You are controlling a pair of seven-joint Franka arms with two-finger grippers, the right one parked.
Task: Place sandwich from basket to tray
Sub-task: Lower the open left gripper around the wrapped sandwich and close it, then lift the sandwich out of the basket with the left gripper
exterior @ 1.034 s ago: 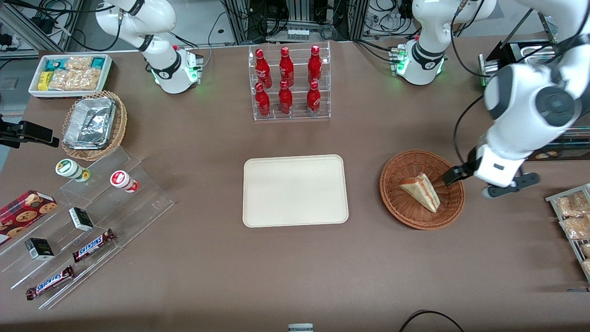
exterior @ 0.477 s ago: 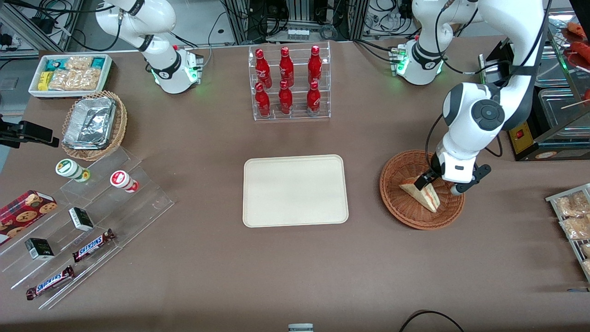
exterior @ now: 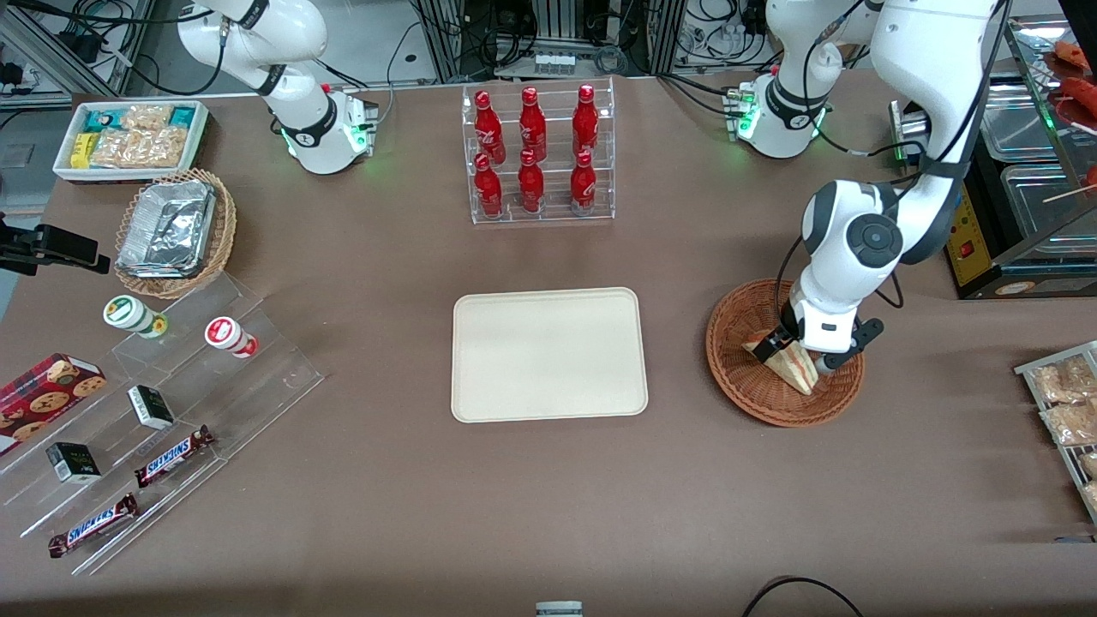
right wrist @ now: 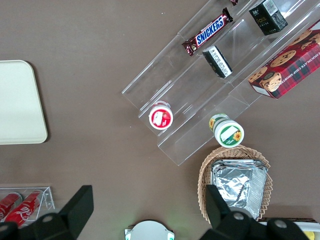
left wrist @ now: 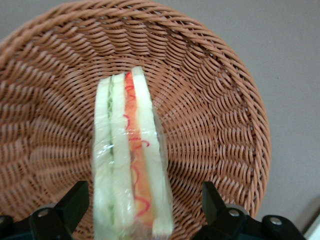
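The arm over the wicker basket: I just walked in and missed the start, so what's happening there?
The left arm's gripper is coming down above the basket, open, with one finger on each side of the wrapped sandwich. The sandwich lies in the basket, not gripped or lifted. The tray sits bare beside the basket, toward the parked arm's end of the table.

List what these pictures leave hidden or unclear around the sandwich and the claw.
- Front view: the wrist covers the claw and part of the sandwich in the basket.
- Left wrist view: the open claw straddles the sandwich; the picture's edge cuts off the sandwich's near end.
- Whether the sandwich rests flat or leans on the basket wall: unclear.
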